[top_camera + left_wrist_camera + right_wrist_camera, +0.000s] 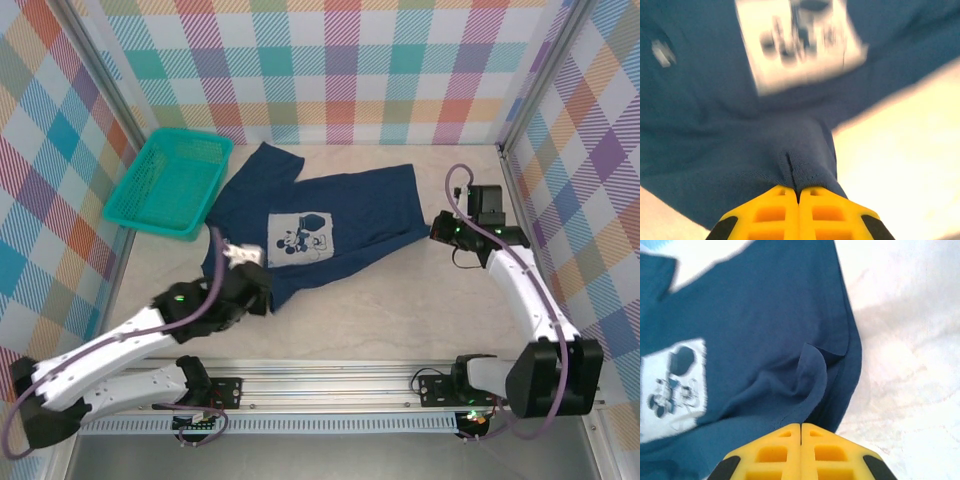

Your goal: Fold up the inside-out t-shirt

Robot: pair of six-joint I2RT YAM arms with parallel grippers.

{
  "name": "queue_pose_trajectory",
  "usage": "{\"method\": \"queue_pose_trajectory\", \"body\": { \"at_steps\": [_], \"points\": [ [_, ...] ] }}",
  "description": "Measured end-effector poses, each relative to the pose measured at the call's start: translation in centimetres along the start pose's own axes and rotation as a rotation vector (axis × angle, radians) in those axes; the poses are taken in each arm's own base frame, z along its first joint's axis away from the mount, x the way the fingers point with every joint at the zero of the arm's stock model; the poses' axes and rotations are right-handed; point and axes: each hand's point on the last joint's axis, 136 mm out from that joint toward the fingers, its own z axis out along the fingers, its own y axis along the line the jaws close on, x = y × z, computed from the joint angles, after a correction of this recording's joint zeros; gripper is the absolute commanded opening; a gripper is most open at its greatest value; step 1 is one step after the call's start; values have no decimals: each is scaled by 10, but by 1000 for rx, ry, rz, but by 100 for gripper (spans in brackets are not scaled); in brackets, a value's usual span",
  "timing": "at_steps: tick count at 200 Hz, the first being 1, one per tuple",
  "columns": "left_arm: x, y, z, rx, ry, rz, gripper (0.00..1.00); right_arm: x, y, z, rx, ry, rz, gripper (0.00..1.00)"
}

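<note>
The inside-out t-shirt [360,205], dark navy with a pale printed square [301,238] on it, lies spread across the middle of the table. My left gripper [262,292] sits at the shirt's near-left corner. In the left wrist view its yellow fingers [775,212] are pressed together with a fold of navy cloth [805,160] pinched at their tips. My right gripper [438,228] is at the shirt's right edge. In the right wrist view the right gripper [800,429] is shut on a bunched edge of the cloth [812,375].
A teal mesh basket [170,185] stands at the back left, touching the shirt's sleeve. Bare pale tabletop [400,300] lies in front of the shirt. Plaid walls close in the back and both sides. The arms' mounting rail [330,385] runs along the near edge.
</note>
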Motion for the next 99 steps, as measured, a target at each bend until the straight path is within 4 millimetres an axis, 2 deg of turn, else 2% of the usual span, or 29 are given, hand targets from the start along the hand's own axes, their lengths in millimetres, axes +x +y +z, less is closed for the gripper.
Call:
{"method": "queue_pose_trajectory", "body": {
  "at_steps": [17,42,69,99],
  "points": [
    [-62,15,-40,-35,-216,-25,0,-26,15,-24,-36,-101,-25,0],
    [-125,34,-95,-96,-436,-27,0,-61,34,-66,-66,-244,-70,0],
    [-169,47,-154,-73,-596,-46,0,-90,58,-135,-114,-421,-128,0],
    [-203,55,-224,39,-733,-63,0,-97,80,-227,-164,-613,-190,0]
  ]
}}
